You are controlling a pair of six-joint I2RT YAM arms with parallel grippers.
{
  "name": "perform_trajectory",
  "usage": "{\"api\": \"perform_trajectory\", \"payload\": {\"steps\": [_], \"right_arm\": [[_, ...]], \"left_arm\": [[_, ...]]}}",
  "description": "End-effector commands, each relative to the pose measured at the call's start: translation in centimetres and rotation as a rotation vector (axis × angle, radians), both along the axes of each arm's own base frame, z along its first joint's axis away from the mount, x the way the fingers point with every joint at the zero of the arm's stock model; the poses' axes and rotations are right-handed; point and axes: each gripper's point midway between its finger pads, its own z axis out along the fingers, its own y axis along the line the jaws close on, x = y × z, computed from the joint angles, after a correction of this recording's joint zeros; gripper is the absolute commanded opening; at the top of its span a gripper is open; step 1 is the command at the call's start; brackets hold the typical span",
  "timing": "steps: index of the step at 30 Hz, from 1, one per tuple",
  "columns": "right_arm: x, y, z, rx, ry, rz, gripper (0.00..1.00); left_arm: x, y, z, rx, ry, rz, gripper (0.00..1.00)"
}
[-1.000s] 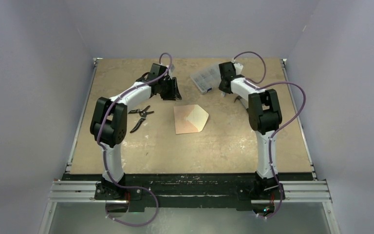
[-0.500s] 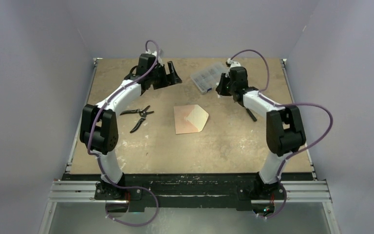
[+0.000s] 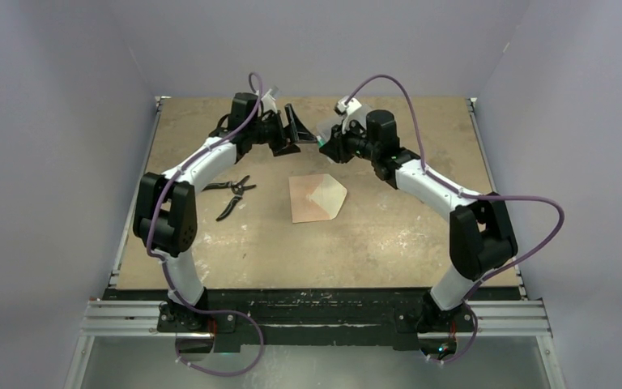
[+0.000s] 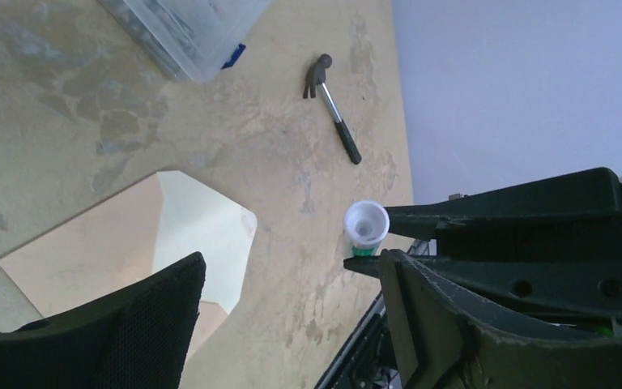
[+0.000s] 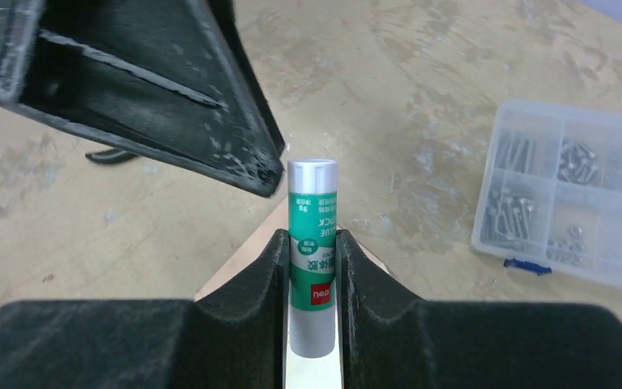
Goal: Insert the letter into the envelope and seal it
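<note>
The envelope (image 3: pixel 314 201) lies flat near the middle of the tan, mottled table (image 3: pixel 210 251); its long axis runs left to right, and the open pointed flap aims to the right; the body is salmon-tan paper, the inner face of the flap pale cream. The right gripper (image 5: pixel 311 243) is closed on a round glue stick (image 5: pixel 313 198) with green label and silver cap; the left gripper (image 4: pixel 291 263) is wide open and empty, just beside the cap.
</note>
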Motion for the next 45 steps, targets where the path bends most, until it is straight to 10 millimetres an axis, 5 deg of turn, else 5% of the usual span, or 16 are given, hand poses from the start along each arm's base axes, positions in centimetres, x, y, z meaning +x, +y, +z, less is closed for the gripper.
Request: {"api": "perform_trajectory", "payload": {"steps": [1,7,11,21,24,26,27,29,32,38,41,45], "right_arm": [[-0.5,2.3,3.1,-0.034,-0.155,0.129,0.10],[0.0,3.6,3.7,-0.058,-0.180,0.163,0.10],[0.0,3.9,3.5,-0.072,-0.184,0.178,0.09],[-1.3,5.1,3.5,-0.060,-0.180,0.259,0.08],[-1.2,5.1,3.4,-0.037,-0.128,0.229,0.05],[-1.5,5.4,2.9,-0.036,-0.060,0.249,0.05],[-1.3,5.3,2.3,-0.048,-0.031,0.236,0.08],[-1.2,5.2,1.8,-0.044,0.001,0.222,0.30],[-2.2,4.1,3.6,0.086,0.023,0.198,0.59],[-3.4,-1.5,12.8,0.566,0.138,0.041,0.77],[-2.5,-3.6,13.4,0.694,0.251,-0.126,0.81],[-2.5,-3.3,12.4,0.888,0.507,-0.192,0.80]], "left_arm": [[-1.5,-1.2,1.7,-0.087,0.009,-0.064,0.75],[-1.8,-1.3,0.8,-0.091,0.045,-0.045,0.61],[-2.1,-1.8,0.8,-0.134,0.111,-0.055,0.34],[-4.0,-2.9,0.6,-0.202,0.254,-0.089,0.29],[-3.9,-3.2,1.6,-0.239,0.227,-0.103,0.04],[-4.0,-3.2,1.9,-0.241,0.208,-0.113,0.00],[-4.0,-3.2,2.1,-0.238,0.194,-0.115,0.00],[-3.8,-3.0,2.6,-0.231,0.165,-0.111,0.00],[-3.0,-2.6,3.8,-0.225,0.102,-0.091,0.00],[-1.6,-2.0,9.3,-0.328,-0.066,-0.043,0.00],[-1.6,-2.0,11.8,-0.396,-0.134,-0.034,0.00],[-1.5,-1.7,14.8,-0.470,-0.189,-0.011,0.00]]}}
